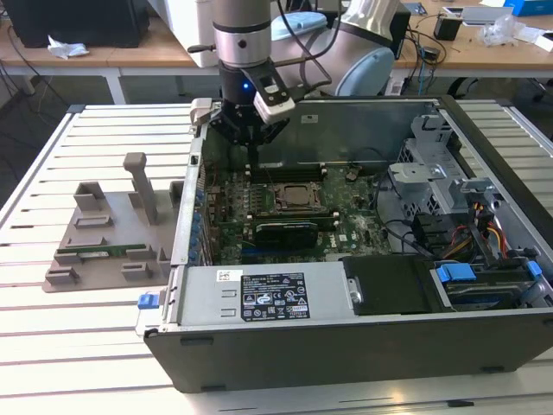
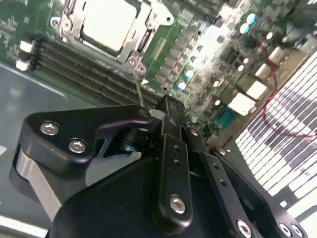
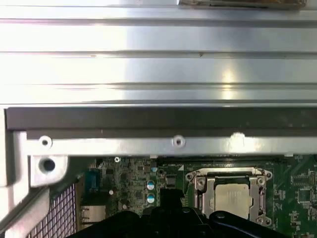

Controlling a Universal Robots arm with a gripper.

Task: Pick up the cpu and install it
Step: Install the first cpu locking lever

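I am steering one arm over an open computer case that lies on its side on a slatted table. Inside it, the green motherboard faces up. The tool hangs above the board, near the case's rear wall. In the second wrist view the tool shows its black fingers pressed together, with nothing pinched between them.

The cpu, a silvery square, already sits in its socket frame, a little ahead of the tool's tip and apart from it. The first wrist view shows the cpu in the frame as well. A thin retention lever stands up near the fingertips. To finish this step cleanly, I judge the tool should stay off the chip and work only the lever, slowly.
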